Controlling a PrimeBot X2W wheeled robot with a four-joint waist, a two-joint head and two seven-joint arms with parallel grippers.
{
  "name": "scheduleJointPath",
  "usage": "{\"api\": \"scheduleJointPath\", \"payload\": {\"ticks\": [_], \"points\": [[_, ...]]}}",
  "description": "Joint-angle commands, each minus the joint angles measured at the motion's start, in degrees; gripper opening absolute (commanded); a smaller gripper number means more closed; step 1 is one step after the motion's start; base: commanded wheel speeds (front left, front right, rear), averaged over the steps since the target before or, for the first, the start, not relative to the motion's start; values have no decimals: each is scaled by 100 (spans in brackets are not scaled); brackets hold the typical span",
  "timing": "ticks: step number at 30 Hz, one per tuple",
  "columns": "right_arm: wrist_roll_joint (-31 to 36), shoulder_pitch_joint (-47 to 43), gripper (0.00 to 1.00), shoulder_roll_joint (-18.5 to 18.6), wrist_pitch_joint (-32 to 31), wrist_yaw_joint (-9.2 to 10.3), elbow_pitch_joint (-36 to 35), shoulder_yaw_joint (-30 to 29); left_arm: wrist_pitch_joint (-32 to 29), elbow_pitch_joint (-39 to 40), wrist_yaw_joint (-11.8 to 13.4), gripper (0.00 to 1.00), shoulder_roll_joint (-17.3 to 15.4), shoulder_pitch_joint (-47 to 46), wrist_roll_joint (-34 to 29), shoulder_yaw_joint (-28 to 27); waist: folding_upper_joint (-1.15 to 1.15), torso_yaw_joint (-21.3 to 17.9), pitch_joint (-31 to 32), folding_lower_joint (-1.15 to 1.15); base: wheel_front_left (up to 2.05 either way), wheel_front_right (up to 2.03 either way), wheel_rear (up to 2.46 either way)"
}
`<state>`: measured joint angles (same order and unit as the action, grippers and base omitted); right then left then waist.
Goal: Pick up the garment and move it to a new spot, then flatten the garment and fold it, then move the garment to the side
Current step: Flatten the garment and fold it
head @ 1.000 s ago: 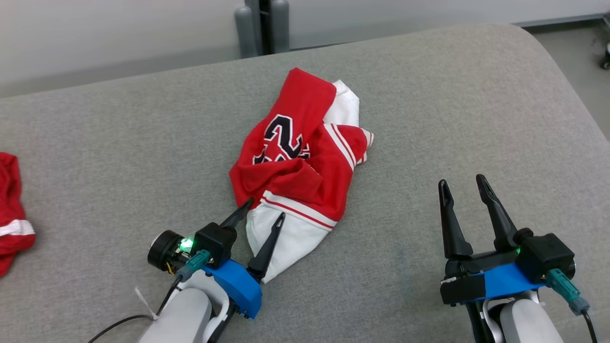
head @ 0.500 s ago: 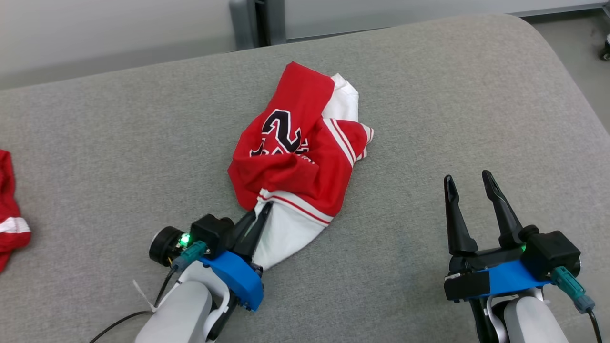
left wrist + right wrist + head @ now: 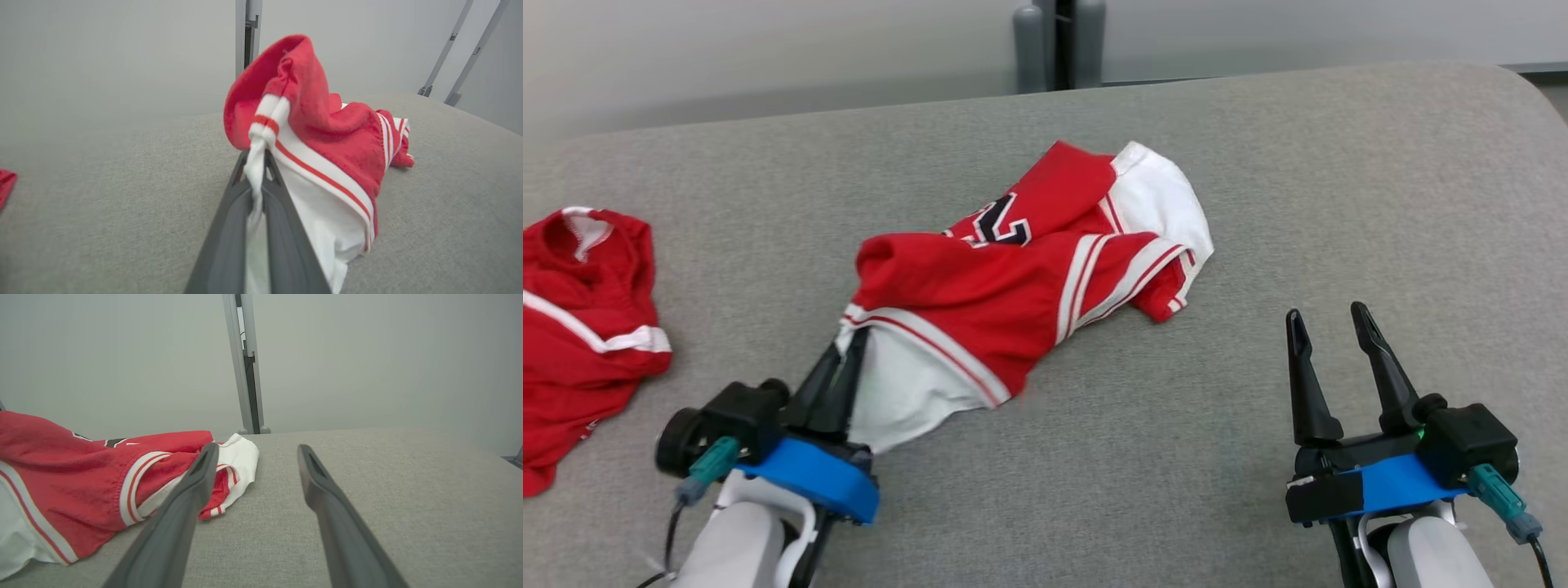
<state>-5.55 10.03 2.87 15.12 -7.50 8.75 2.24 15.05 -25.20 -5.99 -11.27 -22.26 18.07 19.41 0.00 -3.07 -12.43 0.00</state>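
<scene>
While my left gripper (image 3: pixel 849 341) pinches the garment (image 3: pixel 980 302) by its white hem, right gripper (image 3: pixel 1327 322) spread idle, I should lift high so nothing drags.

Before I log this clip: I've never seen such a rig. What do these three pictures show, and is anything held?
A two-armed robot. The wide picture is from its head camera, looking down on a grey padded surface; the other two look along each wrist's dark fingers. A crumpled red and white garment lies there, another red garment to its left. The left gripper is shut on the garment's white edge; the right gripper is open, holding nothing.
</scene>
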Motion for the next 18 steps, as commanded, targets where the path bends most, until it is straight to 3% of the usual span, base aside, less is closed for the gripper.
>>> {"api": "scheduleJointPath", "payload": {"ticks": [1, 9, 16, 17, 18], "points": [[-10, -61, 100, 2, 5, 2, 19, -1, 18, 149, 60, 0, -115, 191, -26, -193, 0, 158, 30, 0, 0, 0, 0], [-49, -18, 100, 2, 5, 2, 56, 69, 18, 479, 274, 0, -464, 547, -17, -957, 0, 299, 48, 0, 0, 0, 0], [-76, 16, 100, 2, 5, 2, 70, 83, 18, 362, 316, 0, -541, 396, -67, -1207, 0, 141, 18, 0, 0, 0, 0], [-85, 19, 100, 2, 5, 2, 73, 69, 19, 340, 333, 28, -535, 358, -92, -1243, 0, 117, 15, 0, 0, 0, 0], [-83, 23, 100, 2, 5, 2, 76, 62, 19, 335, 360, 100, -541, 323, -126, -1289, 0, 91, 15, 0, 0, 0, 0]]}}
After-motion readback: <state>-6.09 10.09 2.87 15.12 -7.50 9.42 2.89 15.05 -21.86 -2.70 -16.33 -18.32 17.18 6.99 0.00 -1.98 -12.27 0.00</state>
